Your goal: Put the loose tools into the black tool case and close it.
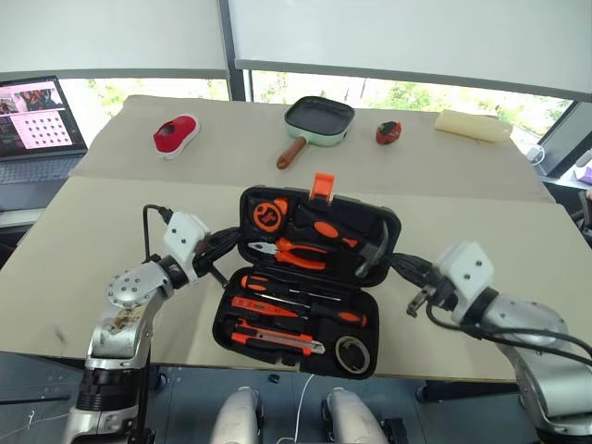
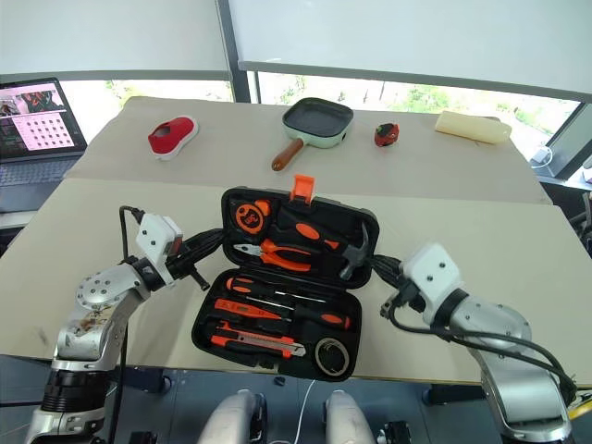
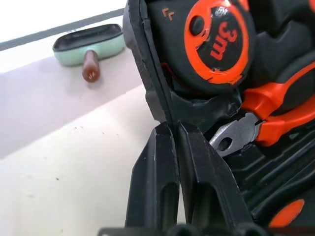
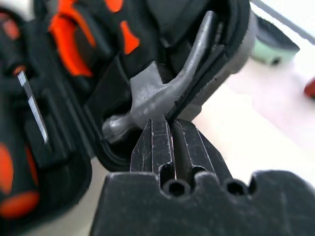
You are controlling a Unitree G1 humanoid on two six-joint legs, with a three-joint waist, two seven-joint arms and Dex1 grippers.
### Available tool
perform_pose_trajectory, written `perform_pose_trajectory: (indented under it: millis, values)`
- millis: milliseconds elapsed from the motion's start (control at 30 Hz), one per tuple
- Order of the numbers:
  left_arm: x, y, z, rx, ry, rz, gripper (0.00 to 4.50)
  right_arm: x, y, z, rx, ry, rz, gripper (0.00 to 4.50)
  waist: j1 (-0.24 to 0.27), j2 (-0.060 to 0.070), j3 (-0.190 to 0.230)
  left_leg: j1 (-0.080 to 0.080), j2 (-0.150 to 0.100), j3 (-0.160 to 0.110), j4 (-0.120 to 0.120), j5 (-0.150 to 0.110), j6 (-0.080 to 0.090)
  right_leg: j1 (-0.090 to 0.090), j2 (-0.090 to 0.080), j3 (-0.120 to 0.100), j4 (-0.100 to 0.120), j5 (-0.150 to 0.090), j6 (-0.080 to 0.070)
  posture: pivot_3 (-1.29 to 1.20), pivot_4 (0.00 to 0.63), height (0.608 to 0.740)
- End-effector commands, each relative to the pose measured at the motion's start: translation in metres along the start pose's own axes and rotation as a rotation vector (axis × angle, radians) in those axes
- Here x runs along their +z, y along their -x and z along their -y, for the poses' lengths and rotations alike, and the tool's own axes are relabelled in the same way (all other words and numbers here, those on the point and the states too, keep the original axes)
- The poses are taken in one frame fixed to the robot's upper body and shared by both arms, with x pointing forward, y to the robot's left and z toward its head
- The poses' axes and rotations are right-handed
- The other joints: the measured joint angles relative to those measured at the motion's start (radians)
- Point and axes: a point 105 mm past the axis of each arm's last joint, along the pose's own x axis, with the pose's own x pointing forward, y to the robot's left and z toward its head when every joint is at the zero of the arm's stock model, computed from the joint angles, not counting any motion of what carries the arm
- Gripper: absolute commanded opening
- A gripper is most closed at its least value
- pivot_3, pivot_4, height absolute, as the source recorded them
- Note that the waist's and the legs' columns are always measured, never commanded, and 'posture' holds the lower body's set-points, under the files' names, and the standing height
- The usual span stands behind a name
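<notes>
Open on the near middle of the table (image 1: 111, 203): the black tool case (image 1: 310, 277), lid half raised on the far side, screwdrivers (image 1: 301, 310), utility knife (image 1: 277, 339) and tape roll (image 1: 351, 354) seated in the near half. Pressed against the lid's side edges, left gripper (image 3: 174, 135) at the left rim, right gripper (image 4: 171, 129) at the right by the hammer (image 4: 162, 88), each with fingers pinched on the lid's rim, holding it. To close cleanly, judged best to push both edges evenly toward the near half, keeping tools seated and fingertips off the seam until the orange latch (image 1: 322, 186) meets.
</notes>
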Motion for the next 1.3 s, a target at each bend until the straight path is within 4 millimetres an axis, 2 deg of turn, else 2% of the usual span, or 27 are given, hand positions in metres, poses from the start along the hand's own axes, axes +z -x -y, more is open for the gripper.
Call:
perform_pose_trajectory:
  millis: [33, 300, 333, 367, 433, 500, 533, 567, 633, 700, 767, 867, 933, 967, 1067, 1233, 1300]
  values:
    - [-0.004, 0.023, -0.004, 0.031, -0.078, -0.036, 0.00, 0.016, 0.009, -0.022, 0.127, 0.236, 0.100, 0.01, -0.003, 0.000, 0.000, 0.001, 0.001, 0.000, 0.000, 0.000, 0.000, 0.000, 0.000, 0.000, 0.000, 0.000, 0.000, 0.00, 0.150, 0.740]
    - [-0.022, 0.066, 0.015, 0.007, -0.053, -0.137, 0.00, 0.004, 0.036, -0.052, 0.262, 0.447, 0.140, 0.01, -0.008, 0.000, -0.001, 0.020, 0.003, 0.004, -0.006, -0.002, -0.002, 0.018, 0.000, 0.001, -0.005, -0.005, -0.003, 0.00, 0.150, 0.740]
    - [-0.023, 0.073, 0.016, 0.006, -0.048, -0.151, 0.70, 0.005, 0.040, -0.054, 0.273, 0.456, 0.150, 0.00, -0.009, 0.000, -0.001, 0.022, 0.003, 0.004, -0.006, -0.002, -0.002, 0.019, 0.000, 0.001, -0.005, -0.005, -0.004, 0.00, 0.150, 0.740]
    - [-0.022, 0.081, 0.014, 0.011, -0.050, -0.161, 0.95, 0.006, 0.044, -0.055, 0.275, 0.461, 0.156, 0.76, -0.012, 0.000, -0.001, 0.023, 0.004, 0.004, -0.006, -0.002, -0.002, 0.021, 0.000, 0.001, -0.005, -0.006, -0.004, 0.00, 0.150, 0.740]
    - [-0.022, 0.098, 0.003, 0.039, -0.041, -0.207, 1.73, 0.008, 0.052, -0.055, 0.284, 0.445, 0.148, 1.40, -0.009, -0.002, 0.000, 0.023, 0.004, 0.004, -0.007, -0.002, -0.002, 0.020, -0.001, 0.000, -0.006, -0.007, -0.005, 0.00, 0.150, 0.740]
    - [-0.033, 0.119, -0.003, 0.023, -0.038, -0.296, 2.49, 0.001, 0.064, -0.068, 0.378, 0.414, 0.104, 2.17, -0.003, -0.003, 0.000, 0.023, 0.005, 0.003, -0.007, -0.002, -0.002, 0.020, -0.002, -0.001, -0.005, -0.008, -0.005, 0.00, 0.150, 0.740]
    - [-0.037, 0.126, -0.004, 0.010, -0.038, -0.329, 2.72, -0.001, 0.068, -0.073, 0.416, 0.404, 0.090, 2.37, 0.004, -0.003, 0.000, 0.023, 0.005, 0.003, -0.007, -0.002, -0.002, 0.020, -0.002, -0.001, -0.005, -0.008, -0.005, 0.00, 0.150, 0.740]
    - [-0.042, 0.132, -0.003, -0.008, -0.037, -0.361, 3.22, -0.005, 0.073, -0.079, 0.453, 0.389, 0.069, 2.82, 0.008, -0.002, 0.000, 0.024, 0.005, 0.003, -0.007, -0.002, -0.002, 0.020, -0.004, -0.001, -0.006, -0.011, -0.010, 0.00, 0.150, 0.740]
    - [-0.049, 0.137, 0.000, -0.039, -0.030, -0.398, 3.84, -0.010, 0.078, -0.086, 0.500, 0.365, 0.043, 3.39, 0.013, -0.002, 0.000, 0.026, 0.004, 0.003, -0.007, -0.002, -0.002, 0.019, -0.005, -0.001, -0.007, -0.015, -0.008, 0.00, 0.150, 0.740]
    - [-0.058, 0.137, 0.015, -0.158, -0.018, -0.437, 3.84, -0.021, 0.085, -0.104, 0.632, 0.305, -0.020, 3.39, 0.015, -0.003, 0.000, 0.026, 0.004, 0.002, -0.007, -0.007, -0.009, 0.019, -0.007, 0.000, -0.008, -0.017, -0.006, 0.00, 0.150, 0.740]
    - [-0.059, 0.132, 0.027, -0.254, -0.011, -0.434, 3.93, -0.025, 0.086, -0.114, 0.697, 0.257, -0.044, 2.93, 0.017, -0.005, -0.001, 0.026, 0.004, 0.002, -0.007, -0.007, -0.009, 0.019, -0.007, 0.000, -0.009, -0.017, -0.006, 0.00, 0.150, 0.740]
    - [-0.057, 0.130, 0.037, -0.353, -0.004, -0.427, 3.93, -0.023, 0.084, -0.119, 0.740, 0.244, -0.029, 2.05, 0.018, -0.006, -0.002, 0.026, 0.005, 0.002, -0.007, -0.008, -0.009, 0.019, -0.007, 0.000, -0.009, -0.015, -0.010, 0.00, 0.150, 0.740]
    - [-0.056, 0.129, 0.043, -0.425, -0.022, -0.431, 3.43, -0.022, 0.085, -0.124, 0.786, 0.230, -0.028, 1.43, 0.017, -0.005, -0.002, 0.025, 0.005, 0.002, -0.007, -0.008, -0.009, 0.019, -0.007, 0.000, -0.009, -0.014, -0.012, 0.00, 0.150, 0.740]
    - [-0.054, 0.129, 0.048, -0.484, -0.033, -0.431, 3.12, -0.021, 0.086, -0.129, 0.824, 0.219, -0.024, 0.92, 0.017, -0.006, -0.002, 0.025, 0.005, 0.002, -0.007, -0.008, -0.009, 0.019, -0.007, 0.000, -0.009, -0.014, -0.012, 0.00, 0.150, 0.740]
    - [-0.052, 0.129, 0.059, -0.622, -0.039, -0.438, 1.83, -0.016, 0.090, -0.142, 0.928, 0.190, -0.004, 0.01, 0.017, -0.005, -0.002, 0.025, 0.005, 0.002, -0.007, -0.008, -0.009, 0.018, -0.006, -0.001, -0.009, -0.014, -0.012, 0.00, 0.150, 0.740]
    - [-0.047, 0.126, 0.073, -0.751, -0.046, -0.430, 0.02, -0.005, 0.078, -0.145, 0.925, 0.163, 0.045, 0.00, 0.018, -0.006, -0.002, 0.023, 0.005, 0.002, -0.007, -0.005, -0.005, 0.018, -0.006, -0.001, -0.008, -0.017, -0.007, 0.00, 0.150, 0.740]
    - [-0.045, 0.121, 0.080, -0.797, -0.050, -0.421, 0.02, 0.000, 0.070, -0.144, 0.902, 0.144, 0.066, 0.00, 0.019, -0.006, -0.002, 0.023, 0.005, 0.003, -0.007, -0.005, -0.005, 0.017, -0.005, 0.000, -0.008, -0.017, -0.006, 0.00, 0.150, 0.740]
